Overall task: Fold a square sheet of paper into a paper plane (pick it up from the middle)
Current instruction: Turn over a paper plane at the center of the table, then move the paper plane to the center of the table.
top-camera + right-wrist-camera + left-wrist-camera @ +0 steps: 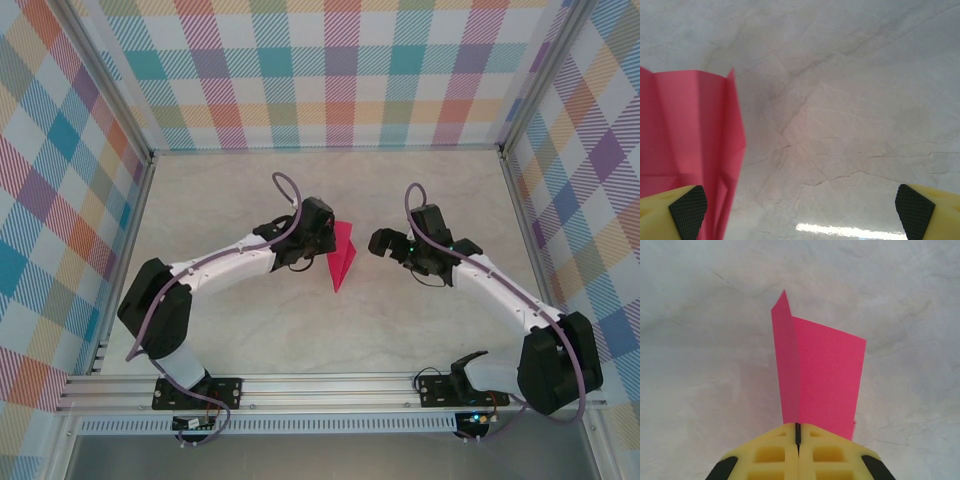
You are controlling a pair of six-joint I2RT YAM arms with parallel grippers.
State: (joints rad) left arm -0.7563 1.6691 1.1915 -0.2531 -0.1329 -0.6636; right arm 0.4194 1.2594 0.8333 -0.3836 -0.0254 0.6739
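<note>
Your left hand (798, 434) is clamped on the paper plane (820, 372), fingers pressed together over its near edge. The pink folded sheet juts forward from them over the table (700, 390). From above, the plane sits mid-table between the arms, point toward the bases. Your right hand (383, 243), just beside it, stands wide apart, holding nothing.
</note>
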